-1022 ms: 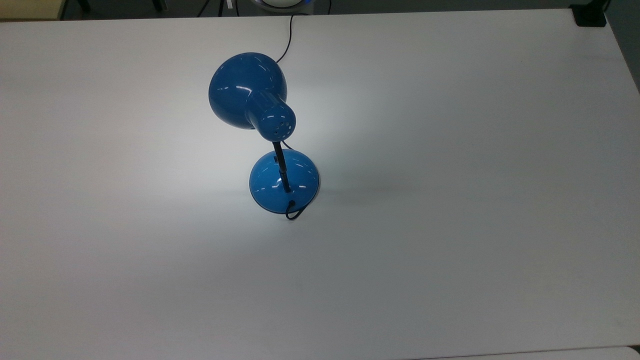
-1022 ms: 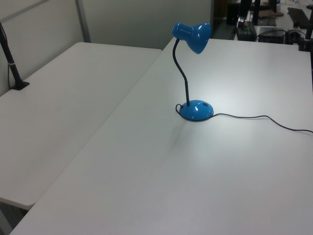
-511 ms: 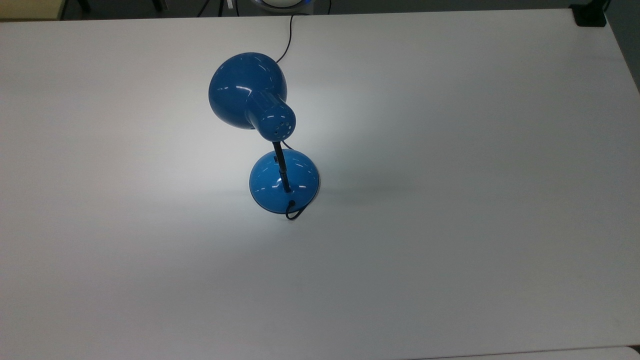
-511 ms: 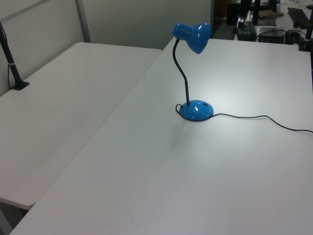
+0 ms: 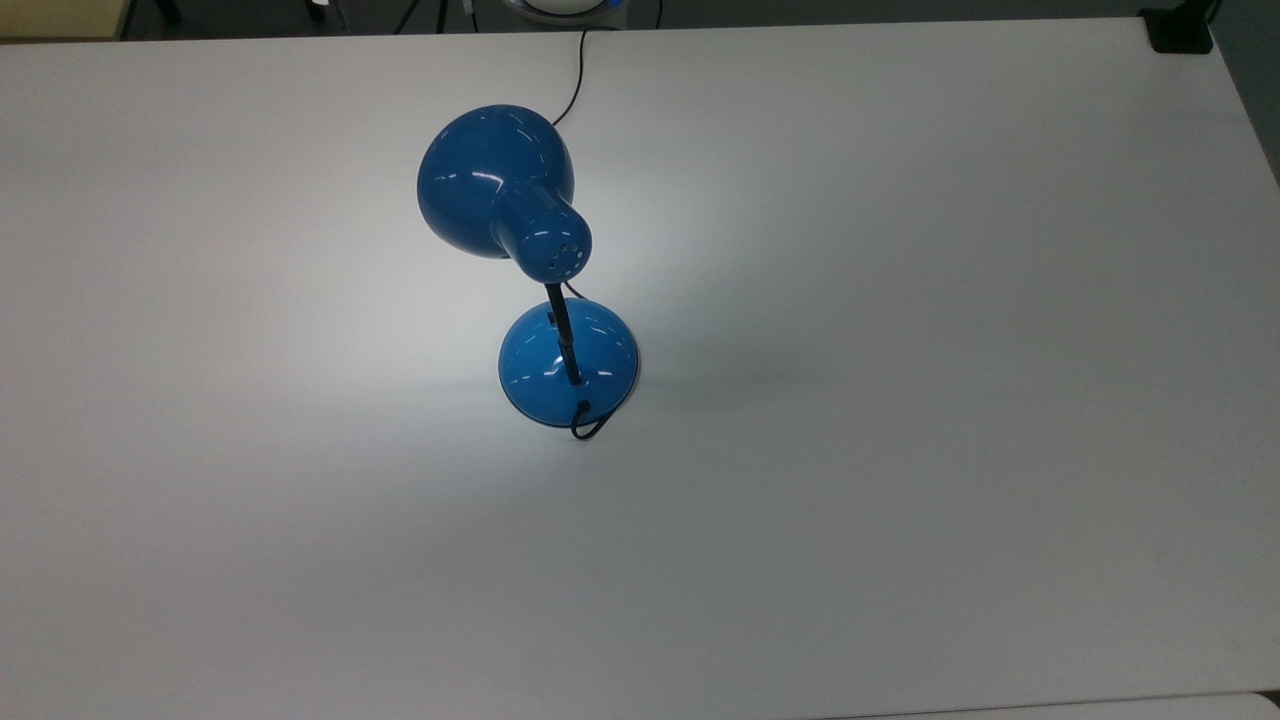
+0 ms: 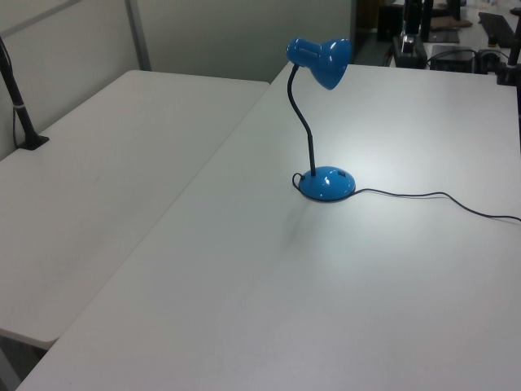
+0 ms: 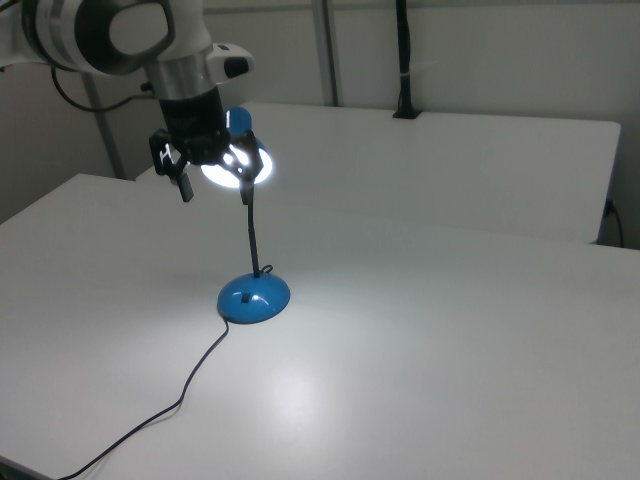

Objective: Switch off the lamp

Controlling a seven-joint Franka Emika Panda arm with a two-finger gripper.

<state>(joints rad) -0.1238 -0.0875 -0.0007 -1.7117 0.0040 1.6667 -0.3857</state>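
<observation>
1. The lamp (image 5: 568,365) stands lit near the middle of a white counter (image 5: 900,400), its base (image 6: 326,184) in a pool of light; nothing lies around it but its black cord (image 6: 440,197), which runs off toward the left view's right.
2. Nothing about the lamp has changed from the earlier frames.
3. In the right view the gripper (image 7: 210,172) hangs in front of the glowing shade (image 7: 238,165), fingers pointing down, jaws spread apart and empty.
</observation>
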